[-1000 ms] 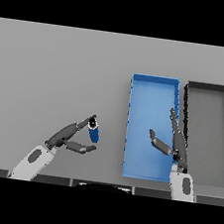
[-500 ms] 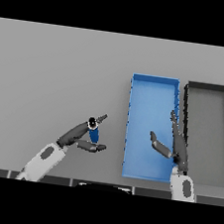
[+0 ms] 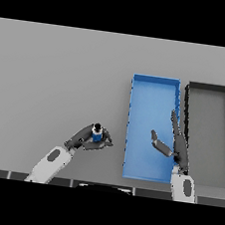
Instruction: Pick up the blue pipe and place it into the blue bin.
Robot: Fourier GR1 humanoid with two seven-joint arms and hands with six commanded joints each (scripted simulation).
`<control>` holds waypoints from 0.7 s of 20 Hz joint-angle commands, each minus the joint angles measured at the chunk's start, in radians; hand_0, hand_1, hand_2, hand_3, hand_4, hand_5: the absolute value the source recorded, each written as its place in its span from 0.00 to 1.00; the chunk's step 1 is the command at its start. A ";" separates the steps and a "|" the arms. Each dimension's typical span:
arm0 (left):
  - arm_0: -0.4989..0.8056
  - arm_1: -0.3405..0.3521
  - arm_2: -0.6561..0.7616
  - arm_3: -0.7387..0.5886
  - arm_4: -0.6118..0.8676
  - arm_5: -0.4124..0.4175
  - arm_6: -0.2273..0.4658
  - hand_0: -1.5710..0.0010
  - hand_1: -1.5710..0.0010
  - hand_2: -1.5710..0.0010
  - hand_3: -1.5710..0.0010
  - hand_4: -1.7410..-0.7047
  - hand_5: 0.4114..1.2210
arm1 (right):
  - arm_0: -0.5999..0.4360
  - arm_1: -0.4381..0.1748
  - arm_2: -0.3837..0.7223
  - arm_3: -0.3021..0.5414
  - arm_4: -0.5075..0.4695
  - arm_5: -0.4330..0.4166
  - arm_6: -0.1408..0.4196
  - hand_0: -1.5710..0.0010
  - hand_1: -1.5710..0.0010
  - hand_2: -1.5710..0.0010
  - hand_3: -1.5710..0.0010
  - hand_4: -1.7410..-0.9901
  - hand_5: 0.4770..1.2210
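Where fingers curl: blue pipe (image 3: 97, 134).

Bare test bench: grey table (image 3: 60, 67); blue bin (image 3: 155, 85); dark bin (image 3: 211, 88).

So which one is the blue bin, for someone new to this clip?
On the grey table, two long trays sit side by side at the right. The blue bin is the left one, nearer the left hand; its neighbour, the dark bin, is black-rimmed and grey inside.
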 commanded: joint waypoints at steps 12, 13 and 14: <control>-0.032 -0.043 0.019 -0.158 -0.031 0.029 -0.005 0.02 0.02 0.02 0.02 0.26 0.99 | -0.002 -0.004 -0.003 0.013 0.003 0.002 -0.009 1.00 1.00 1.00 1.00 0.70 0.22; -0.039 -0.046 0.018 -0.180 -0.024 0.021 0.020 0.02 0.01 0.01 0.01 0.27 0.99 | -0.005 -0.002 0.001 0.009 0.014 -0.005 -0.003 1.00 1.00 1.00 1.00 0.72 0.22; -0.053 -0.047 0.017 -0.188 -0.027 0.010 0.023 0.01 0.01 0.01 0.01 0.27 0.99 | 0.004 -0.003 0.004 0.008 0.022 -0.008 -0.016 1.00 1.00 1.00 1.00 0.73 0.22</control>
